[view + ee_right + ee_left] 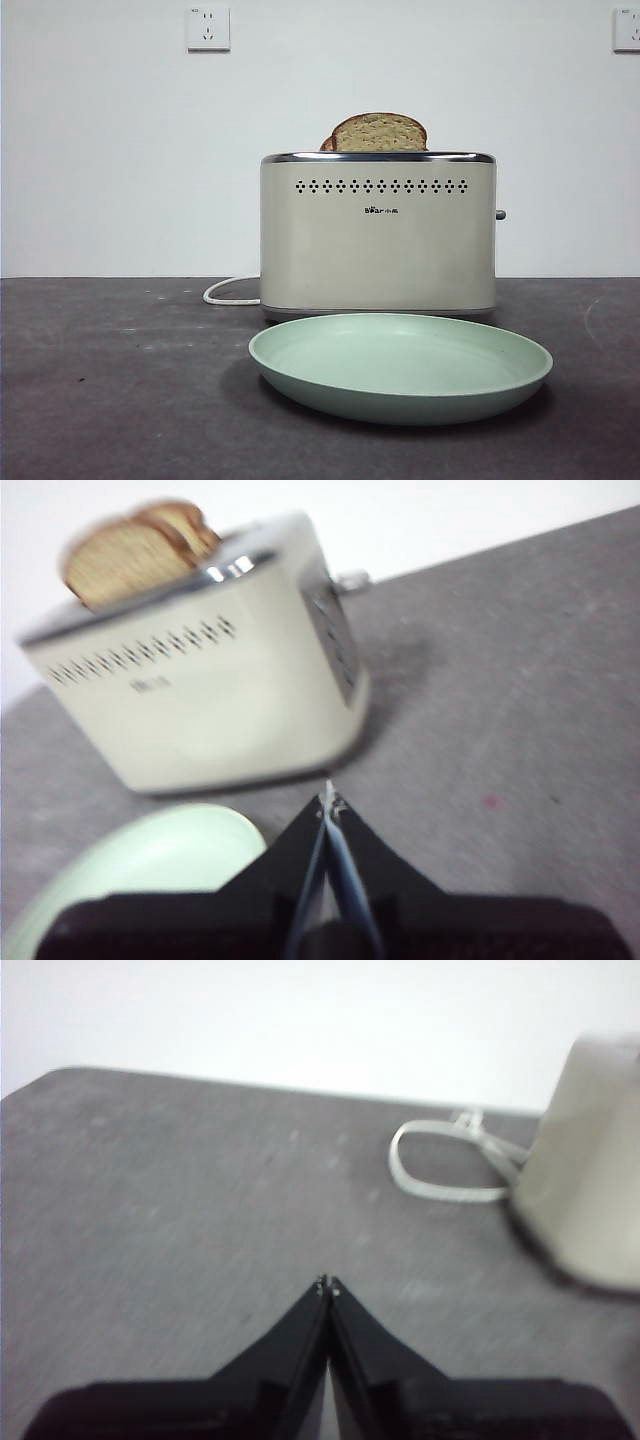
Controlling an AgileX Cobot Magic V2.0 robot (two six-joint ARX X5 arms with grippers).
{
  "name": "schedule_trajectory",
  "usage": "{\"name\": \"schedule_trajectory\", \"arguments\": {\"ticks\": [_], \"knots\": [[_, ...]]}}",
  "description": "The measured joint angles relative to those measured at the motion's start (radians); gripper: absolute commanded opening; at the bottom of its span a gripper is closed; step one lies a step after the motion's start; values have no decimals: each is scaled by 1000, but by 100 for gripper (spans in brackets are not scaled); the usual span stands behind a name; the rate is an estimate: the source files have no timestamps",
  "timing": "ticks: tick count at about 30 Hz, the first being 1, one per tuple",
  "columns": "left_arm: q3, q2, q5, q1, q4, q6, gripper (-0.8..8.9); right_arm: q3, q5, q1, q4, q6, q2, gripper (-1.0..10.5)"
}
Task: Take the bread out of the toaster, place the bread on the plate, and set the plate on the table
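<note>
The cream toaster [378, 232] stands in the middle of the dark grey table [110, 380]. The bread [380, 132] sticks up from its near slot, with a second slice [327, 144] peeking out behind it. The mint-green plate [400, 366] lies on the table just in front of the toaster. Neither gripper shows in the front view. My left gripper [327, 1286] is shut and empty above the table, left of the toaster [590, 1170]. My right gripper [328, 802] is shut and empty, near the toaster's [200, 680] right front corner and the plate [140, 870]. The bread [120, 560] shows there too.
The toaster's white cord [228, 292] loops on the table at its left, also seen in the left wrist view [440, 1160]. The toaster's lever [499, 215] juts from its right side. Two wall sockets [208, 28] sit high on the white wall.
</note>
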Motion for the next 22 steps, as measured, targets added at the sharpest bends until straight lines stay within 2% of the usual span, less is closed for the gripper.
{"name": "schedule_trajectory", "arguments": {"ticks": [5,11,16,22], "knots": [[117,22,73,0,-58,-77,-6,89,-67,0,-3,58,72,-12],[262,111,224,0,-189,-100,-6,280,-210,0,-117,71,232,-12],[380,186,328,0,-273,-100,-6,478,-307,2,-299,-6,382,-12],[519,268,434,0,-382,-98,-6,710,-316,53,-556,-131,552,-12]]}}
